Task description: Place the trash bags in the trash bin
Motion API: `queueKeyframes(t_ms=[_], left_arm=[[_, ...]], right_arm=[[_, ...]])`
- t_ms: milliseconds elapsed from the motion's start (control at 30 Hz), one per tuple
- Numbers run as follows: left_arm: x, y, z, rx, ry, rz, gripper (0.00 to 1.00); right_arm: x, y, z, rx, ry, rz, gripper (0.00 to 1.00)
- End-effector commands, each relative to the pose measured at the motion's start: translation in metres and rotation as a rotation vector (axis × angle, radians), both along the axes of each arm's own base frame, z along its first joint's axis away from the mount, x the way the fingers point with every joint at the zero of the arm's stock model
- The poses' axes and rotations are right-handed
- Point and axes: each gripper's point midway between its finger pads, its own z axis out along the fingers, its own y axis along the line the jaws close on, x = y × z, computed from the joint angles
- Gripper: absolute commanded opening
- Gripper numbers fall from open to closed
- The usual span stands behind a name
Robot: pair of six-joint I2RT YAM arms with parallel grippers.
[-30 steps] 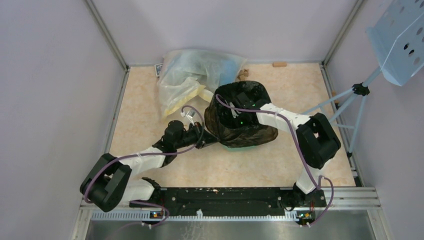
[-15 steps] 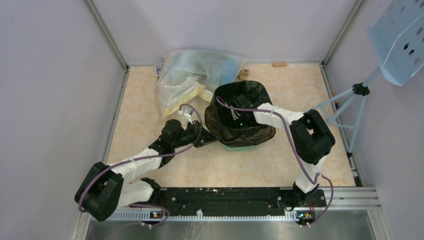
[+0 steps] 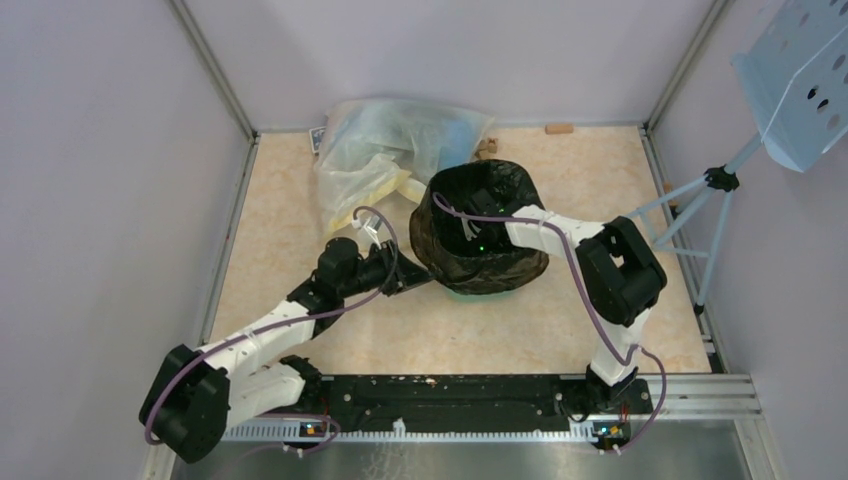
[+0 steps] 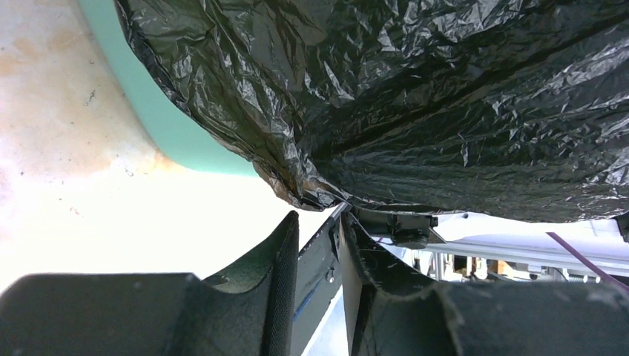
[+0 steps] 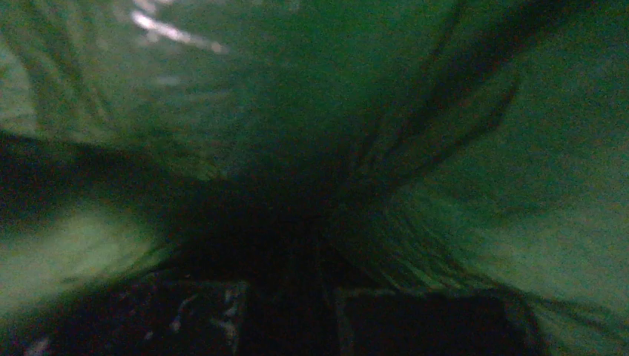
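Thin, glossy black crinkled plastic trash bag (image 3: 480,240) drapes over the mint-green plastic bin (image 3: 468,293), centre of the counter (image 3: 620,180). The film looks light, limp and slippery, best pinched at its hem. The left hand (image 4: 319,222), fingers parted, sits at the near-left hem; the right hand (image 3: 488,198) is closed inside the bag.

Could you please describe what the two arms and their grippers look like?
Both the left arm and right arm have white link shells with bulky black joint housings, and a purple cable loops along each. The left gripper has two black, textured fingers. A small green light glows on the right arm.
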Motion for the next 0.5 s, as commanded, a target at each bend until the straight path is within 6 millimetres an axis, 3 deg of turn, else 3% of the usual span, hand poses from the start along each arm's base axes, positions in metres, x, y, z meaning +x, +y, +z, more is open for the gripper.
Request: queueKeyframes(t_ms=[0, 467], left_arm=[[0.006, 0.002, 0.026, 0.008, -0.086, 0.005, 0.33], [0.005, 0.012, 0.034, 0.059, -0.113, 0.031, 0.35]], right_arm=[[0.014, -0.004, -0.001, -0.029, -0.034, -0.044, 0.0], [0.024, -0.004, 0.1, 0.07, -0.211, -0.082, 0.0]])
